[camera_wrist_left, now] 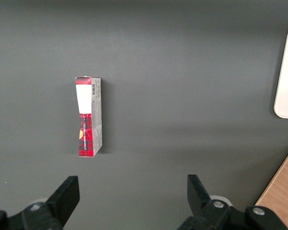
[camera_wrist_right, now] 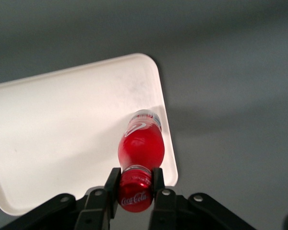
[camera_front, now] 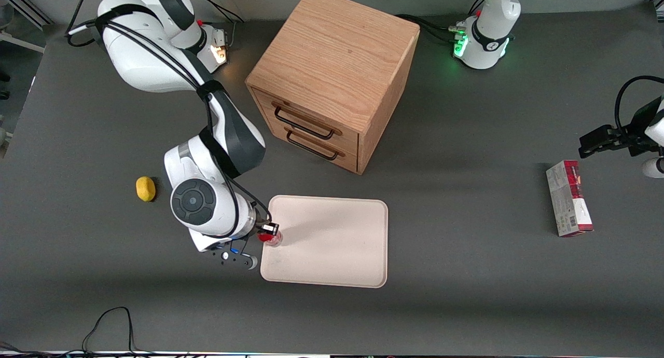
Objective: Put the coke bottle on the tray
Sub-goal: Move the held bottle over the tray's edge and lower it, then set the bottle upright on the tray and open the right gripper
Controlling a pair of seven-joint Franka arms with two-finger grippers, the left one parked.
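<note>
The coke bottle [camera_wrist_right: 140, 146] is small, red, with a red cap and a clear base. My gripper [camera_wrist_right: 134, 184] is shut on its cap and neck and holds it upright. Its base is at the tray [camera_wrist_right: 62, 124], just inside the rim; I cannot tell whether it touches. In the front view the gripper [camera_front: 268, 232] and the bottle [camera_front: 271, 238] are at the edge of the cream tray [camera_front: 332, 241] nearest the working arm. The tray is large, flat, with rounded corners and nothing else on it.
A wooden two-drawer cabinet [camera_front: 332, 83] stands farther from the front camera than the tray. A yellow lemon [camera_front: 146, 189] lies beside the working arm. A red-and-grey carton box [camera_front: 568, 198] lies toward the parked arm's end; the left wrist view shows it too [camera_wrist_left: 89, 117].
</note>
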